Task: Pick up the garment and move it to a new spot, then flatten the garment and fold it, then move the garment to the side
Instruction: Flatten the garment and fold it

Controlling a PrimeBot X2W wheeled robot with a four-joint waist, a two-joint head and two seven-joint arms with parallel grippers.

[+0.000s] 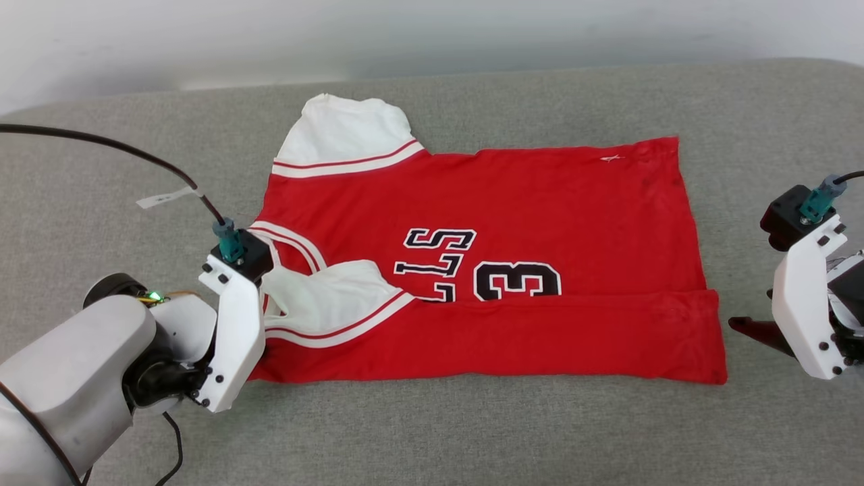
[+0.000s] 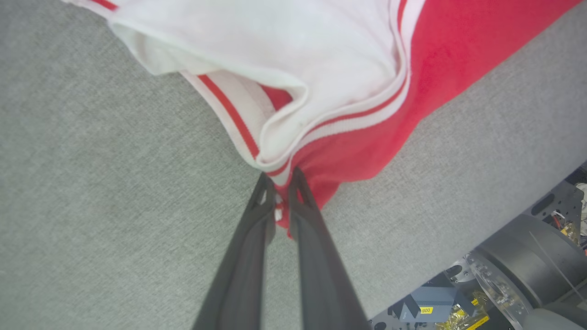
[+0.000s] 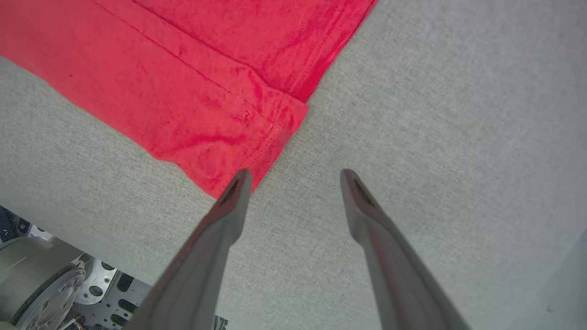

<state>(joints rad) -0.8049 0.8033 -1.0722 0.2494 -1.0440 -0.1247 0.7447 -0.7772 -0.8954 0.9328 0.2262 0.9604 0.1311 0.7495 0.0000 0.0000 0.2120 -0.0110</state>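
Pinching hard at the near corner, the left gripper point(image 2: 280, 176) has its two dark fingers pressed almost together, with red cloth and striped trim caught between the tips. That's right where the shoulder end of the shirt point(image 1: 540, 202) meets the grey cushion point(image 1: 432, 432). And the shirt itself lies spread across the middle of that cushion, collar end toward the robot's left, hem end toward its right. Look at the near long edge: it is folded up over the front, covering the bottom of the black letters and the number 3 point(image 1: 516, 280). One white sleeve point(image 1: 324, 297) is tucked in on top of the red, just beside the left gripper's white mount, and the other sleeve point(image 1: 344, 131) pokes out flat on the far side. Over on the right, the right gripper point(image 3: 296, 176) is spread wide, holding nothing, low over the cushion at the hem's near corner. One fingertip sits right at the edge of that red corner, the other over bare grey fabric. Whether that tip touches the cloth, can't tell. A black cable point(image 1: 135, 155) arcs from the left wrist across the cushion.
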